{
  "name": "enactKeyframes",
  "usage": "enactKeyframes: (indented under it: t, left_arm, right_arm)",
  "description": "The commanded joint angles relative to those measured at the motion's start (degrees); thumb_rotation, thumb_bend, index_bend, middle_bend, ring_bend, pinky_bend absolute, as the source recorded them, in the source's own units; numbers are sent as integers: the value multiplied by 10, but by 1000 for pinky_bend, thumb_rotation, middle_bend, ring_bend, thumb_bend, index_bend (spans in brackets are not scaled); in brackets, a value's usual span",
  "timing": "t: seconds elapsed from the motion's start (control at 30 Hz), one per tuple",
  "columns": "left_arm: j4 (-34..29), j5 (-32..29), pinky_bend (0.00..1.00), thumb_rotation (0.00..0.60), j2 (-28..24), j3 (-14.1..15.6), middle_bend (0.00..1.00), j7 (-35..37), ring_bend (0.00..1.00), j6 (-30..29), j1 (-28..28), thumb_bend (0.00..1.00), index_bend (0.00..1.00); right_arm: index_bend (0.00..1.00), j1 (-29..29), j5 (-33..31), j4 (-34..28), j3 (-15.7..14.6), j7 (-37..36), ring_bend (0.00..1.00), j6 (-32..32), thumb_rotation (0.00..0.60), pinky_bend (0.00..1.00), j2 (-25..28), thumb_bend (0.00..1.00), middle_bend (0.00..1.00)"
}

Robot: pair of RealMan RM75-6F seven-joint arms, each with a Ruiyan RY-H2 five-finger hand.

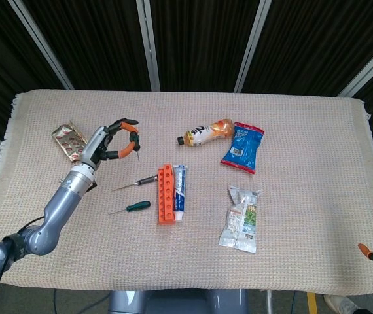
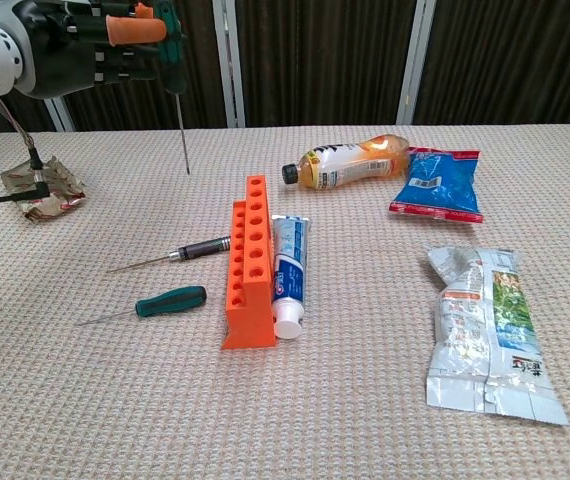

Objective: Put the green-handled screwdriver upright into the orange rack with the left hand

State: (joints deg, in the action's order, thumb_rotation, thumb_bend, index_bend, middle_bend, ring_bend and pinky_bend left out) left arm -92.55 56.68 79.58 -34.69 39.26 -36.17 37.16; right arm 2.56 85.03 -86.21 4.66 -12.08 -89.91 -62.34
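Rough woven cloth [image 2: 85, 400] on table, matt plastic rack [image 2: 250, 275], glossy foil packets [image 2: 485, 335], smooth metal screwdriver shafts [image 2: 182, 130], glossy plastic bottle [image 2: 350, 160].

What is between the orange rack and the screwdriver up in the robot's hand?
Only bare tablecloth, seen in the chest view, between orange rack and held screwdriver.

Bright, even overhead light, soft faint shadows, sharp focus, dark backdrop.
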Motion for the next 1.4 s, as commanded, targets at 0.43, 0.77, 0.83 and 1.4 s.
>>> enactKeyframes:
  t: [0.43,0.77,0.83,1.4]
  left_arm:
    - [-26,177,56,600,-3,-12,188,249,8,100,-14,442,554]
    - [7,191,55,600,15,23,188,268,8,91,22,443,555]
    - [12,189,56,600,16,27,188,273,8,89,28,443,555]
    - [15,199,56,600,-6,64,188,309,8,72,51,443,554]
  right_arm:
    - [136,9,-5,7,-1,-9,0,-9,600,28,-1,0,47]
    - [137,14,-10,16,-2,-18,0,-10,600,28,-4,0,47]
    - [137,14,-10,15,-1,-18,0,-10,600,28,-4,0,47]
    - [137,15,-12,15,0,-16,0,-9,600,28,-4,0,47]
